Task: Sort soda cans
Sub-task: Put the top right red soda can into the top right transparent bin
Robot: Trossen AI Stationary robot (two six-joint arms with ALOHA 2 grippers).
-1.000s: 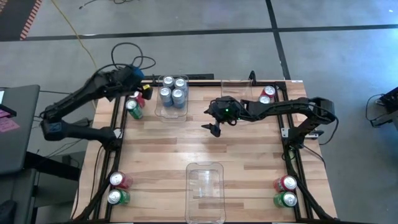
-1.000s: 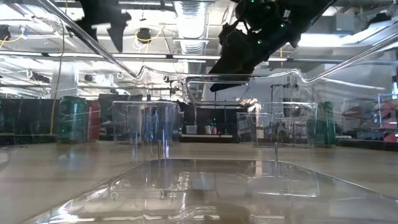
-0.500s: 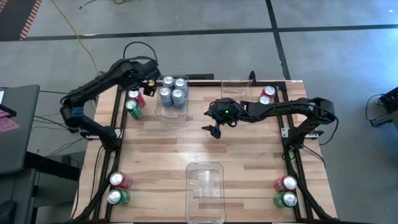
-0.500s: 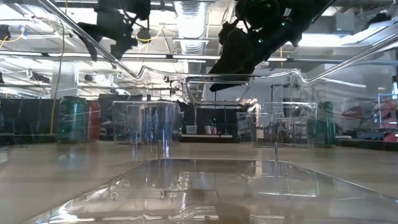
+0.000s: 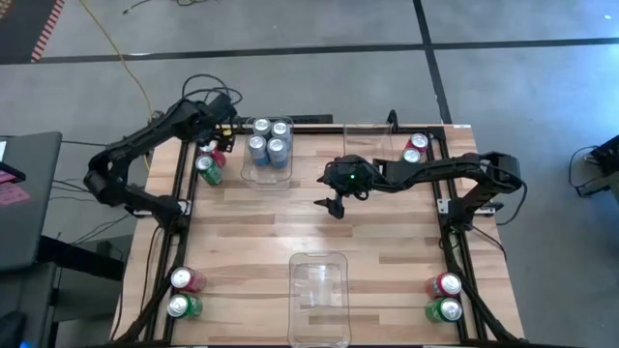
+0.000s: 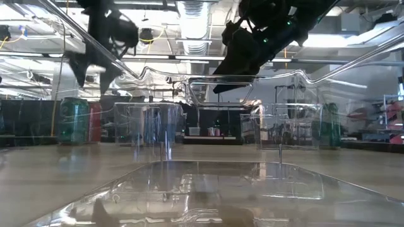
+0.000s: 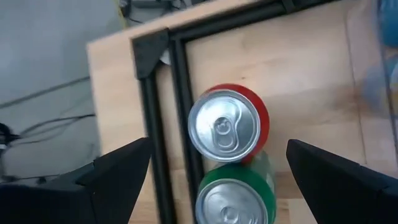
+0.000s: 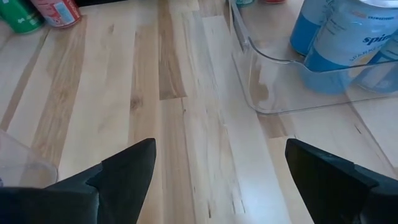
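Two soda cans stand at the table's far left corner, a red one (image 7: 229,127) and a green one (image 7: 236,199) (image 5: 209,172). My left gripper (image 7: 218,142) (image 5: 220,137) hangs open above them, pointing steeply down, with its fingers wide to either side of the red can and touching nothing. Several silver-blue cans (image 5: 268,143) stand inside a clear bin (image 8: 273,99). My right gripper (image 8: 220,143) (image 5: 334,203) is open over the bare wood at the table's middle, beside that bin.
Red and green can pairs stand at the far right (image 5: 416,147), near left (image 5: 182,293) and near right (image 5: 446,298) corners. One clear bin (image 5: 319,295) sits at the near middle and another (image 5: 366,135) at the far edge. A black frame rail (image 7: 149,118) runs beside the cans.
My left gripper has come down and tipped more steeply, settling over the red and green cans at the far left corner, still open. Its arm has swung toward the far edge. My right gripper has kept still.
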